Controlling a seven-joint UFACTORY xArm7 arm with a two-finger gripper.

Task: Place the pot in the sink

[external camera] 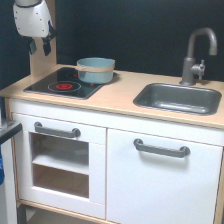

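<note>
One arm raised above stovetop (pixel 62 84), gripper (pixel 40 47) parted, empty; pot (pixel 96 70) on stovetop.

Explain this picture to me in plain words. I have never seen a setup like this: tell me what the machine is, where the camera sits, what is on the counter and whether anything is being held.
There is one picture, taken by a camera off the arm, looking at a toy kitchen from the front. The white thing at top left is the end of a robot arm; its gripper, two short dark fingers, hangs in the air and holds nothing. The fingers are open, with a gap between them. On the wooden counter lies a black stovetop with red rings, and the pot stands on its back right corner. Toward the exterior view's right is the sink, with nothing visible inside, and a grey tap behind it. Below are white cupboard doors with grey handles.
</note>
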